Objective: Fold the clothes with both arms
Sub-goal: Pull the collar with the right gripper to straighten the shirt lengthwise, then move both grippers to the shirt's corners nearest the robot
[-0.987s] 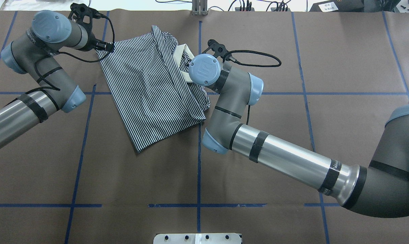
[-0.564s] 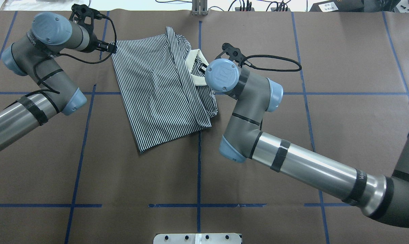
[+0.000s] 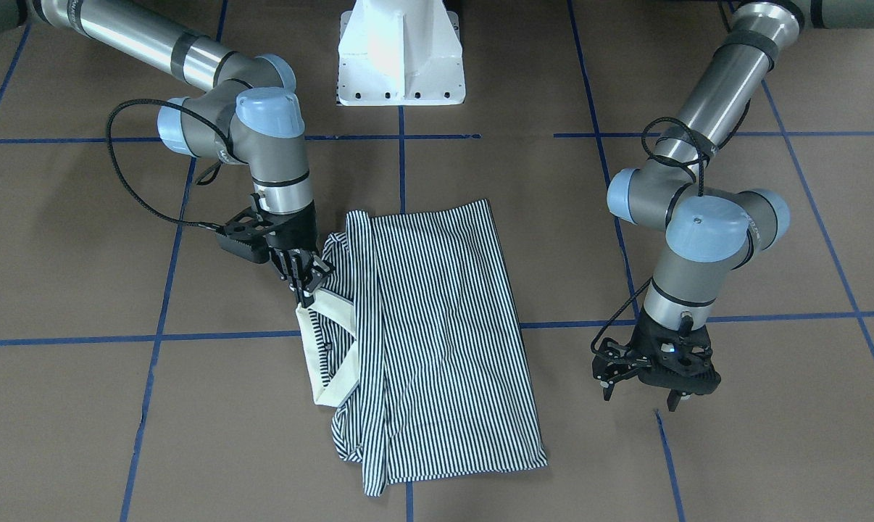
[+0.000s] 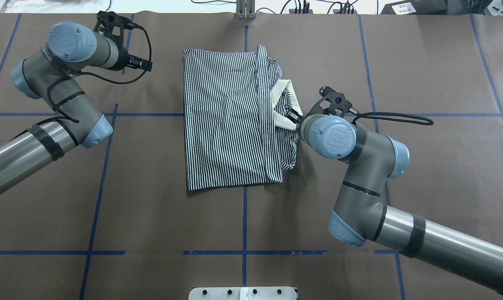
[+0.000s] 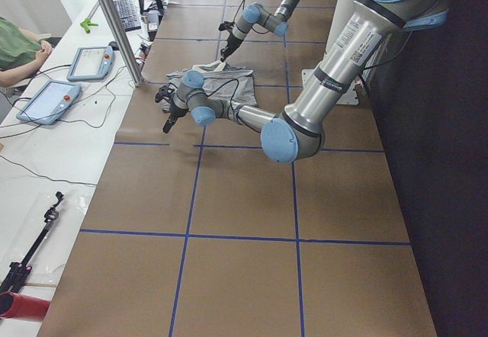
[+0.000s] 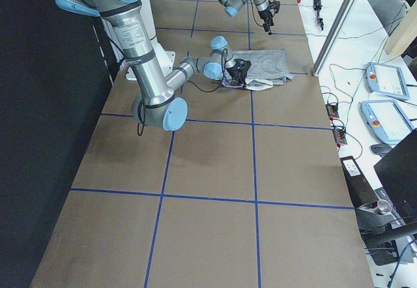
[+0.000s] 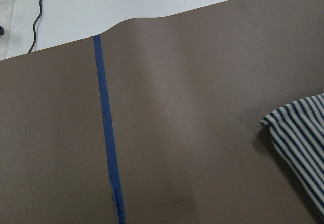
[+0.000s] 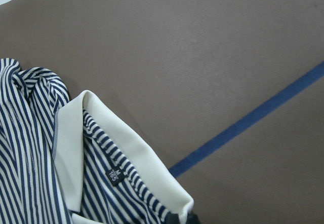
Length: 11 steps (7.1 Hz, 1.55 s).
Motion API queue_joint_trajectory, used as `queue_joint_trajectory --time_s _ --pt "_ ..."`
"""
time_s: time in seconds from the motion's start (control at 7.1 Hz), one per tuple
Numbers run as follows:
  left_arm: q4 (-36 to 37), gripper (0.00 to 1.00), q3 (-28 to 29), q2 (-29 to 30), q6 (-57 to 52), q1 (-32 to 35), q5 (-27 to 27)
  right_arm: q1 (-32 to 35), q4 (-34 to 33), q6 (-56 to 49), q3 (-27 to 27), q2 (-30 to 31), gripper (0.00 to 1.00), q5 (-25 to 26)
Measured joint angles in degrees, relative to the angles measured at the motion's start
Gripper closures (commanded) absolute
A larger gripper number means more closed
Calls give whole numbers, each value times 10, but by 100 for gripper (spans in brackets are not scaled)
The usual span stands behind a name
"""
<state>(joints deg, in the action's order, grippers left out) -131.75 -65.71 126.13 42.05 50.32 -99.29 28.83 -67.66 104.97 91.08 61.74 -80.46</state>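
Brown table (image 3: 770, 449): striped polo shirt (image 3: 444, 326), collar (image 3: 321, 348) in pinch of right gripper (image 3: 305, 290); left gripper (image 3: 640, 400) wide.

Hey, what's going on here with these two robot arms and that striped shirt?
The two arms are folding a striped polo shirt that lies on the brown table. It is partly folded into a rough rectangle, with its cream collar showing along one edge. The right gripper is pinched shut on that collar. The left gripper is open and off the shirt, above the table on the opposite side, holding nothing.
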Motion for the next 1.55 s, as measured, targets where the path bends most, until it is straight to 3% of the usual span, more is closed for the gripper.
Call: queue_joint_trajectory --time_s 0.14,0.56,0.85,1.27,1.41,1.55 --pt "0 0 -4 0 1 -3 0 -13 0 0 24 26 1 13" --pt "0 0 -14 0 10 -14 0 -25 -1 -37 51 55 0 30" --pt "2 0 -31 -6 21 -23 -6 -26 -1 -121 117 116 0 13" --pt "9 0 -162 -75 115 -56 -65 -59 6 -113 189 163 0 12" --pt "10 12 -220 -106 174 -86 -68 -72 7 -86 205 165 0 13" --pt "10 35 -275 -136 255 -123 -62 -82 7 -58 216 165 0 15"
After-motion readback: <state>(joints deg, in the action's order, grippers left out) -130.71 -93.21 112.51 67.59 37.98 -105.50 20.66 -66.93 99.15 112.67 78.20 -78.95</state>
